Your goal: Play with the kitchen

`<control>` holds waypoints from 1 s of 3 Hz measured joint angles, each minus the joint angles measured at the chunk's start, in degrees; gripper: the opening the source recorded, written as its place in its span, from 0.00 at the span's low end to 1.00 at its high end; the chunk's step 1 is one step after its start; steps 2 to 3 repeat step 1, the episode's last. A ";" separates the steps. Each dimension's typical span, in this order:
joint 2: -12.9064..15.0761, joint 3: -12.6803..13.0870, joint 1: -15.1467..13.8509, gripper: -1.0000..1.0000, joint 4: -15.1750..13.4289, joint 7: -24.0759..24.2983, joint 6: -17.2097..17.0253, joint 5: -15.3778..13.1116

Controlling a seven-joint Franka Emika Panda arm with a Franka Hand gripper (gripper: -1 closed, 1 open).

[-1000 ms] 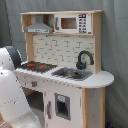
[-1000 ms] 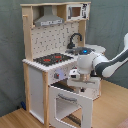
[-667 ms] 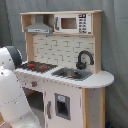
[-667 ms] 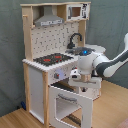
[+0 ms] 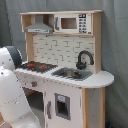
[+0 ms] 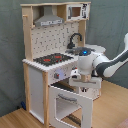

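Toy kitchen (image 6: 50,65) upright at centre, oven door (image 6: 70,105) hanging open at 6 o'clock. Gripper (image 6: 84,85) above it, finger state impossible to tell. Probably rigid, light; best held by door's top edge.

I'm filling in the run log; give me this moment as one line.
kitchen: upright | oven door: swung open | arm: in front of kitchen, above open door | gripper: hidden | hob: bare

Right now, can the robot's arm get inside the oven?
Probably yes. In the second exterior view the oven door hangs open, and the arm's wrist sits just above it in front of the kitchen. Nothing seems to block the opening, though the gripper itself is hidden.
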 joint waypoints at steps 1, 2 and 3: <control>0.00 -0.79 0.00 1.00 0.71 2.22 -4.08 -0.81; 0.00 -0.79 0.00 1.00 0.71 2.22 -4.08 -0.81; 0.00 -0.79 0.00 1.00 0.71 2.22 -4.08 -0.81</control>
